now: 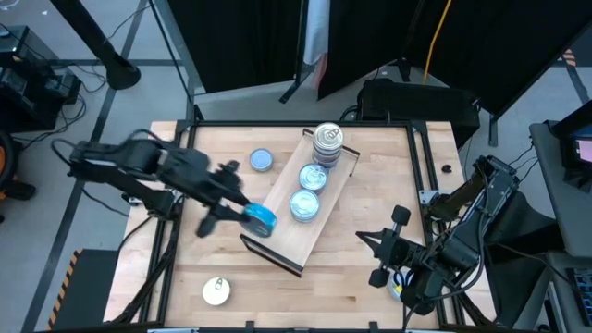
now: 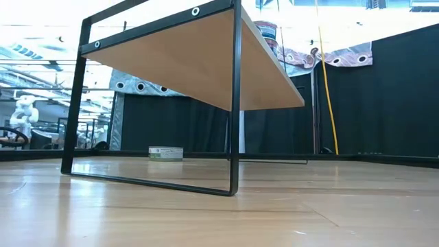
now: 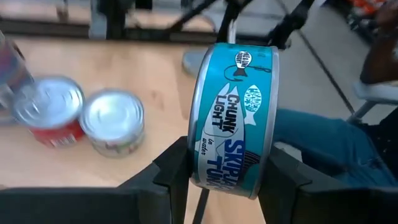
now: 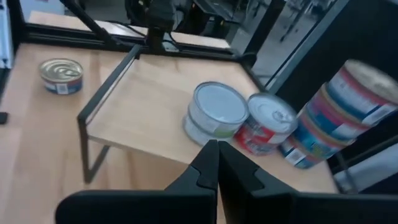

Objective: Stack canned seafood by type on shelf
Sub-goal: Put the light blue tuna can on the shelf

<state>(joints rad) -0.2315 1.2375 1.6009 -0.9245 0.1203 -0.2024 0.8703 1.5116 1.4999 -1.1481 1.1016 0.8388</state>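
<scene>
Now the left gripper is clamped on a blue tuna tin, tin on edge betw. both fingers, at the near-left end of the shelf. On the shelf: two silver-topped tins side by side, then a stack of tins at the far end. One blue-topped tin sits on the table just left of the shelf; a cream-topped tin lies well apart near the front edge. Right gripper w/ fingers pressed together, holding nothing, parked at the table's front-right.

Left claw reaches in toward the middle, fingers clamped; right claw waits closed near its corner.
</scene>
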